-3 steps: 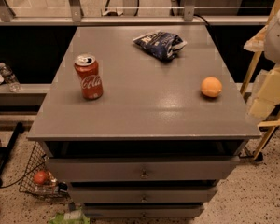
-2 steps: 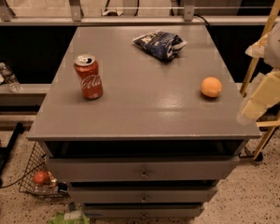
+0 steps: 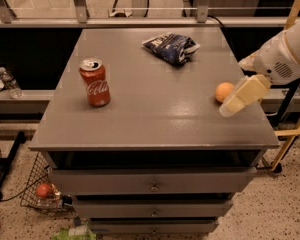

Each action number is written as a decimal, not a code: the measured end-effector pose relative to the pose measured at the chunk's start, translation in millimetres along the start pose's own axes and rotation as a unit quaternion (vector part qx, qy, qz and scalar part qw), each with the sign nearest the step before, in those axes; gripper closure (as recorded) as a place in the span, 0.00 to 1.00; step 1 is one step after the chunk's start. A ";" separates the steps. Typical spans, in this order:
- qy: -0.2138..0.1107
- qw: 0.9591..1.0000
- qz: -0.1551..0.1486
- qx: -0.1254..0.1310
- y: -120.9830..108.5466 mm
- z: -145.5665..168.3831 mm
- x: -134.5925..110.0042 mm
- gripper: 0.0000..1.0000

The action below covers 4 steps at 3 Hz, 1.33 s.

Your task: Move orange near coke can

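Observation:
The orange point(image 3: 222, 91) lies on the grey tabletop point(image 3: 155, 114) near its right edge. The red coke can point(image 3: 95, 82) stands upright on the left part of the top, far from the orange. My gripper point(image 3: 236, 102) comes in from the right on a white arm point(image 3: 282, 56). It hangs just right of the orange and slightly in front of it, and covers the fruit's right side. I cannot tell whether it touches the orange.
A dark blue snack bag point(image 3: 171, 47) lies at the back of the top. Drawers point(image 3: 152, 186) sit below the top. A wire basket with a reddish fruit point(image 3: 43, 190) is on the floor at left, a plastic bottle point(image 3: 10, 82) on a ledge beyond. A wooden frame point(image 3: 290, 134) stands right.
My arm and gripper have moved left from beyond the table's right edge to right beside the orange. The orange, can and bag have not moved.

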<state>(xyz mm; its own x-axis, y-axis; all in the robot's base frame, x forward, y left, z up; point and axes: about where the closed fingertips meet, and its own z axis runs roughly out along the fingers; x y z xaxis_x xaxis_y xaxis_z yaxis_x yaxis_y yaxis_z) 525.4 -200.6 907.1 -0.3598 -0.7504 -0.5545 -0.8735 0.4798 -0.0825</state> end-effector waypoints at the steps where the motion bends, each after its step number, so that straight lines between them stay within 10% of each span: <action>1: -0.009 1.000 0.008 0.002 -24.4 25.3 -0.9 0.00; 4: 0.012 1.000 0.012 0.015 -59.3 46.2 30.4 0.00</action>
<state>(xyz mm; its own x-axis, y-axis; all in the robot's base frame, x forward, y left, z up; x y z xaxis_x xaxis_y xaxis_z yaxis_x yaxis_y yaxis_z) 581.5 -230.9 856.8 -0.3884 -0.7486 -0.5373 -0.8545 0.5109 -0.0942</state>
